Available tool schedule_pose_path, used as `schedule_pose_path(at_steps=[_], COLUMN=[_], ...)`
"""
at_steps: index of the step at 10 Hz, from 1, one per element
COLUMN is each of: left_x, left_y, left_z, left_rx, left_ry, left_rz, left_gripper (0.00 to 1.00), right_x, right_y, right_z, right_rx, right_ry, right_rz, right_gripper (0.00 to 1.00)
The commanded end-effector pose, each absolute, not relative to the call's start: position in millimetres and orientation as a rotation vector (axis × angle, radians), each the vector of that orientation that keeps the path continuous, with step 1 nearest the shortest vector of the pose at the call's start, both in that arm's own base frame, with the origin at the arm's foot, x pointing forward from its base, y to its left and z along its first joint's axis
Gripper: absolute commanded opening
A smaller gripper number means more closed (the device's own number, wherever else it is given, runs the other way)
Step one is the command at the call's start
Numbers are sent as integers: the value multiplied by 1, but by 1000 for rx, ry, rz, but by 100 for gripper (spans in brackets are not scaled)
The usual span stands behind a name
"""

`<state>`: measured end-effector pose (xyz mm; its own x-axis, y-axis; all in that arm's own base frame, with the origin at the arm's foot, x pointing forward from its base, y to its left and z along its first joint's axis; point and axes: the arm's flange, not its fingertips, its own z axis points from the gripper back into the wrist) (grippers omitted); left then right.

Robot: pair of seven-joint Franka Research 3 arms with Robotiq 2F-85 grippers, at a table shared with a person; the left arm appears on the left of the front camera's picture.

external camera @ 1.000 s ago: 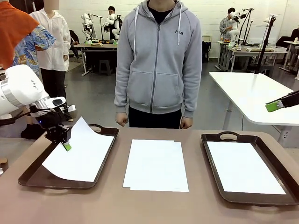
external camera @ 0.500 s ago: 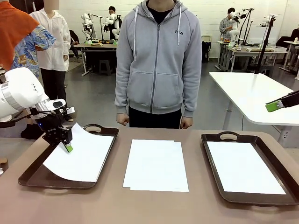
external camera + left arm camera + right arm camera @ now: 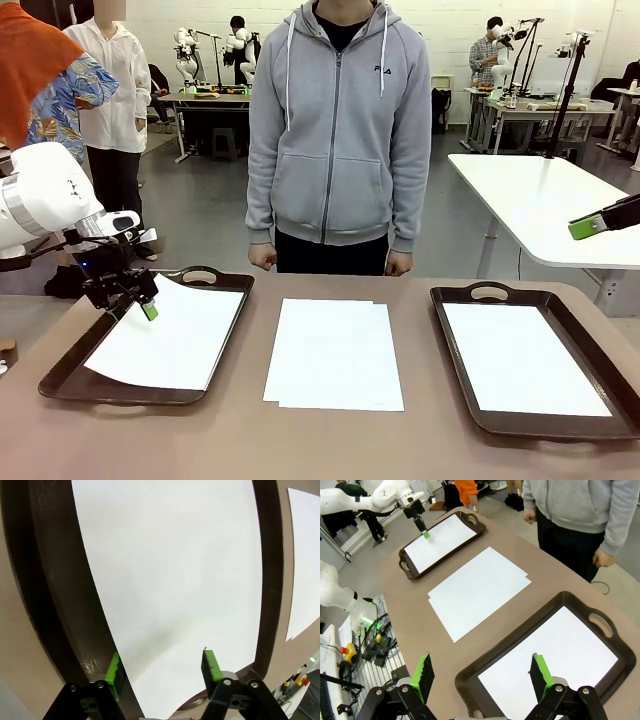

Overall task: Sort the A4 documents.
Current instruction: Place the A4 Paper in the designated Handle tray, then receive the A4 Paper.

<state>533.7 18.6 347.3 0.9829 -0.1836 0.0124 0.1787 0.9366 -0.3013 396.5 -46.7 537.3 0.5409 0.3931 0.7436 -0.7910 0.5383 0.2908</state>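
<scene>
**Two sheets filed, a pile waiting in the middle**

A brown tabletop point(image 3: 240, 440) carries two dark handled trays with loose white paper between them. A person point(image 3: 340, 130) in a grey hooded top stands at 12 o'clock on the far side, hands down by their sides.

At 9 o'clock sits the left tray point(image 3: 70, 378). One white sheet point(image 3: 165, 335) lies in it a little askew, and its right edge seems to ride against the tray's wall. The left arm's fingers point(image 3: 114, 669) hover over the sheet's 11 o'clock corner. They are spread wide with the paper lying loose beneath them, so they grip nothing.

At 3 o'clock sits the right tray point(image 3: 455, 360), with a second sheet point(image 3: 520, 360) lying flat and square on its floor. The right arm's fingers point(image 3: 425, 675) hang high above that tray's near end, well clear of the paper. They too are parted and empty.

In the centre lies the pile of sheets point(image 3: 333, 352), flat on the bare wood and touching neither tray. Offset edges show at least two sheets, but an exact count is not possible.

By my reading the sorting is under way but not finished — each tray holds paper, and the whole centre pile is left to place.
</scene>
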Motion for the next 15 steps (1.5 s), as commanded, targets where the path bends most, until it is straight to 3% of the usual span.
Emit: schedule_pose_path(at_steps=[1, 2, 8, 15], left_x=[527, 526, 527, 533], left_y=[18, 19, 20, 20], left_z=[350, 352, 365, 361], left_rx=[-241, -241, -334, -293], left_ry=[12, 7, -56, -18], left_rz=[-146, -142, -66, -144], left_gripper=[95, 100, 100, 100], right_x=[396, 396, 396, 396], right_y=[-46, -46, -46, -46], right_z=[537, 537, 537, 537], right_rx=[677, 677, 677, 677], right_ry=[-672, -672, -672, -672], right_rz=[769, 769, 769, 769], right_gripper=[100, 100, 100, 100])
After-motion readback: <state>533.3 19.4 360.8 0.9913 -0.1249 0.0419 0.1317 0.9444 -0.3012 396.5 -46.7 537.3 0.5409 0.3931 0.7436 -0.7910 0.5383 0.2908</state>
